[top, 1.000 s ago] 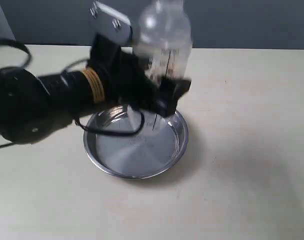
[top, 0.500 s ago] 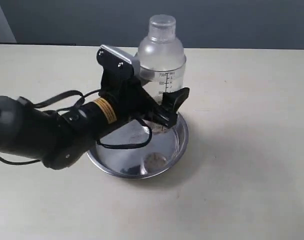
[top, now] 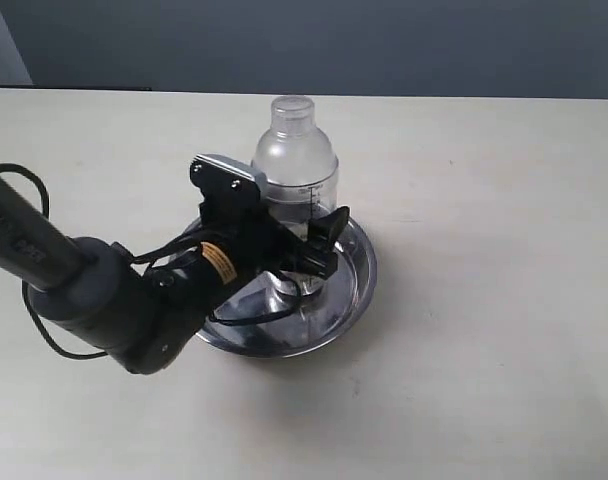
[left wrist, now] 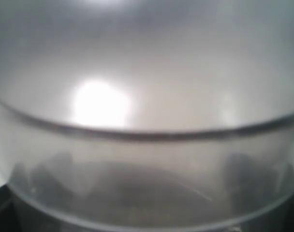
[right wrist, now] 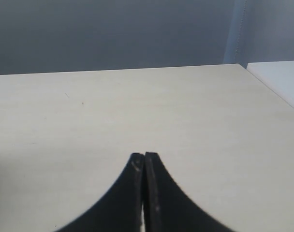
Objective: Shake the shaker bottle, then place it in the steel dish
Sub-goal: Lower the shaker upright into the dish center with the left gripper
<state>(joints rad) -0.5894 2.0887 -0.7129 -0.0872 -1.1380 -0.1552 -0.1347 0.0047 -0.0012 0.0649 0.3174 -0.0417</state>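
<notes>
The big pale desk (top: 504, 300) is taking up most of the exterior view, and a dark wall is running along behind it. The left arm (top: 104, 300) is black and thick, and it is reaching in from the left side toward the middle. Black wires are looping along it, and a yellow sticker is showing near its wrist.

The steel dish (top: 356, 270) is sitting on the desk in the middle. It is round and shiny, and it is wider than the bottle. The shaker bottle (top: 296, 165) is standing upright with its bottom down inside the dish. Its small round cap (top: 292, 106) is pointing up, and black marks are showing on its side.

The left gripper (top: 300, 238) is holding the lower part of the bottle, with its fingers (top: 329, 228) pressing on the sides. In the left wrist view the bottle (left wrist: 147, 96) is so close that it is filling the whole picture and looking blurry.

The right gripper (right wrist: 144, 166) is hanging over bare desk (right wrist: 137, 106), apart from the dish. Its two fingers are squeezing together with nothing between them.
</notes>
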